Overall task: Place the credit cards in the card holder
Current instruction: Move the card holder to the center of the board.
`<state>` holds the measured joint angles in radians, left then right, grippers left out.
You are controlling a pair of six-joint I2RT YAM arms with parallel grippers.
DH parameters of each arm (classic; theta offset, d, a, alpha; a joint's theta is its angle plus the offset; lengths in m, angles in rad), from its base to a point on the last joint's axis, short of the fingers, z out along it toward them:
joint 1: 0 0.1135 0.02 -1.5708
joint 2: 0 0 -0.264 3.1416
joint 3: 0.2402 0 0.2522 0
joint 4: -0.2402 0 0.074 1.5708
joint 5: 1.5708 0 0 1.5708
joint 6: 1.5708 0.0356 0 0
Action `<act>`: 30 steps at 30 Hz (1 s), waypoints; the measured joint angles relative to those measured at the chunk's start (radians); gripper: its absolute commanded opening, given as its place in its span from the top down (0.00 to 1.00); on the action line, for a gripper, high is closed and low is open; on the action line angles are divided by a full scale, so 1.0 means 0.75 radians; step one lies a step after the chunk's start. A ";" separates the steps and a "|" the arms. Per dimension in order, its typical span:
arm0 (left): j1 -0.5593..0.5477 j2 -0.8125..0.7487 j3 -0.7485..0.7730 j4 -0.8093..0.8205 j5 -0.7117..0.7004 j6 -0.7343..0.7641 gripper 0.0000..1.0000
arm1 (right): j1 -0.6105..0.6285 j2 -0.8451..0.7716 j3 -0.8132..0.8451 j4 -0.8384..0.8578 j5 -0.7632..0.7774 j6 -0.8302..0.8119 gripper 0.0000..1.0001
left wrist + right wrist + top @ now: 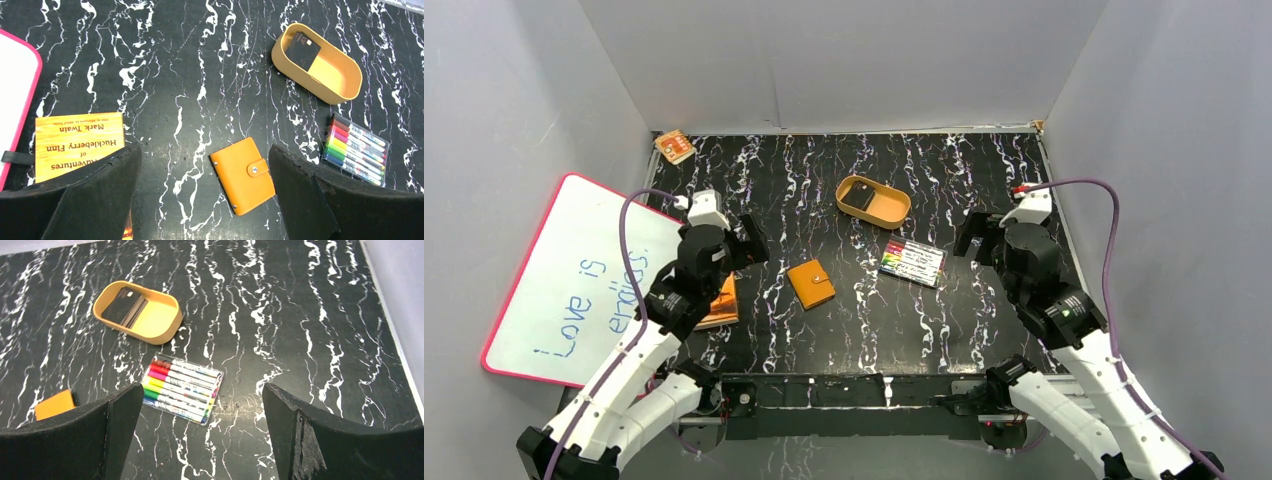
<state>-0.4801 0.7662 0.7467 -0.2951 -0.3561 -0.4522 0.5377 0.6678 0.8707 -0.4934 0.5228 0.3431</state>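
So both grippers are wide open with nothing in them. The left gripper (204, 151) has its chunky matte black fingers (100, 195) spread apart above the table (824, 170), which is a glossy black marble-look surface with white veins. The wallet (243, 175) shows in the gap between them. It's a smooth orange leather rectangle lying flat and closed, its tab snapped shut with a little metal stud, sitting near the middle of the table, well apart from the tray (345, 85). The cards (302, 49) are thin black rectangles stacked at one end of that tan oval tray, tilted up against its wall, with some faint print I can't read on the top one. The right gripper (202, 390) hangs just as far open over the markers (182, 388), a flat clear pack of bright coloured pens lying between the tray and the near edge. Left of the wallet there's an orange printed booklet (75, 142), and past that a pink-edged whiteboard (574, 280) with blue handwriting leaning at the table's side.
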 measured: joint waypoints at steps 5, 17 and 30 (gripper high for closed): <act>0.000 -0.031 0.000 0.001 -0.030 -0.001 0.06 | 0.000 -0.082 -0.038 0.029 -0.134 -0.075 0.02; 0.000 -0.011 -0.026 0.023 -0.038 -0.026 0.07 | -0.002 -0.181 -0.101 0.104 -0.316 -0.154 0.01; 0.000 0.091 -0.084 -0.001 -0.130 -0.083 0.06 | 0.038 0.345 -0.169 0.148 -0.562 0.036 0.05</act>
<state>-0.4801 0.8345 0.6834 -0.2955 -0.4538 -0.5148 0.5663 0.9268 0.7441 -0.3828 0.1017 0.3698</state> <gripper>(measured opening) 0.938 0.966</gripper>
